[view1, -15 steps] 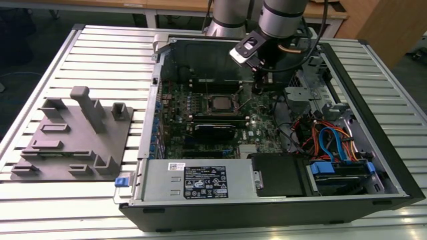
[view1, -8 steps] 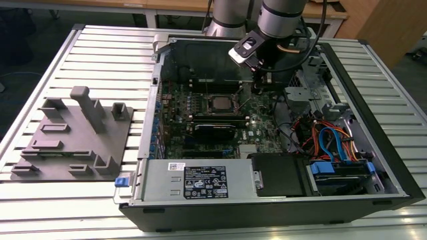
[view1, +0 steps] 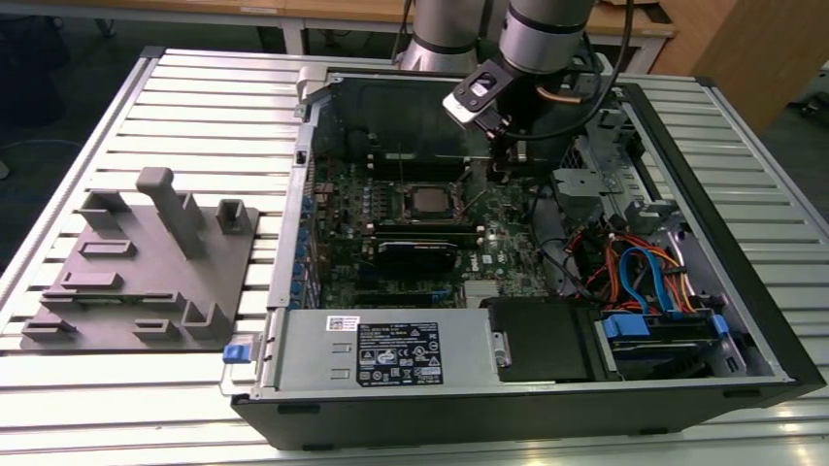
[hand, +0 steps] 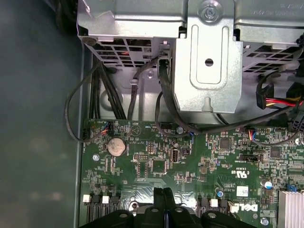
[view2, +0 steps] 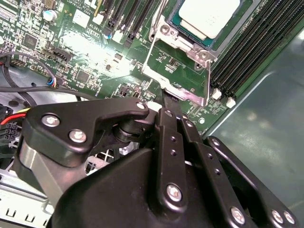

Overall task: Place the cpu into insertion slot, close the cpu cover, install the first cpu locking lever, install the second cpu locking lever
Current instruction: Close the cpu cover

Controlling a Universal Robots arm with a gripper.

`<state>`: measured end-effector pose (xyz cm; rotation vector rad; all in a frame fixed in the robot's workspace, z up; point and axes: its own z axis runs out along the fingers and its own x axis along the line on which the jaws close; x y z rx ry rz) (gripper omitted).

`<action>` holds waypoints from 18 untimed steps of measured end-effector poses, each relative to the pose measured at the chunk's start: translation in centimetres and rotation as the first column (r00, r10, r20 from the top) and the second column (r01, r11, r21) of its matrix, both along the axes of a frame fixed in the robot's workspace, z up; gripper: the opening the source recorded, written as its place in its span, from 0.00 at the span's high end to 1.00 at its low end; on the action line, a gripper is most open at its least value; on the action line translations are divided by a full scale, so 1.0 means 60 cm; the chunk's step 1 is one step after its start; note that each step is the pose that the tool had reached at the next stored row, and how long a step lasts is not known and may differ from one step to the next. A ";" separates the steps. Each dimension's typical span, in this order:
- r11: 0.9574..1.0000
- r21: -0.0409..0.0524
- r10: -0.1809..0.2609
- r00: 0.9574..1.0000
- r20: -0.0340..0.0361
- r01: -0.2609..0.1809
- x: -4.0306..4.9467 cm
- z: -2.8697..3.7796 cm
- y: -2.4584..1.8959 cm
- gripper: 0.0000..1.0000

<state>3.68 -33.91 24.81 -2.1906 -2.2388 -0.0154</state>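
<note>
The cpu (view2: 209,16) (view1: 425,200) lies flat in the insertion slot (view2: 202,54), silver top up, ringed by green board. The cpu cover (view2: 151,50) is swung open away from the socket, and board shows through its square window. My gripper (view2: 167,95) has its black fingers shut together, with the tips touching the cover's far end tab. In the exterior view the gripper (view1: 506,163) hangs inside the open computer case, just to the exterior view's right of the socket. The first wrist view shows the fingertips (hand: 164,209) closed over the board.
Long black memory slots (view2: 247,52) run beside the socket. A metal drive cage (hand: 206,57) and black cables (hand: 118,99) stand close to the gripper. The power supply box (view1: 376,354) sits at the case front. A grey fixture plate (view1: 136,267) lies at the exterior view's left.
</note>
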 end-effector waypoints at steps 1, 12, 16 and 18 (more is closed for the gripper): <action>1.000 0.000 0.000 1.000 0.000 0.000 -0.001 0.000 0.0000 0.90; 1.000 0.000 0.000 1.000 0.000 0.000 -0.012 -0.001 0.0000 0.90; 1.000 0.000 0.000 1.000 0.000 0.000 -0.016 -0.004 0.0000 0.90; 1.000 0.000 0.000 1.000 0.000 0.000 -0.018 -0.004 0.0000 0.90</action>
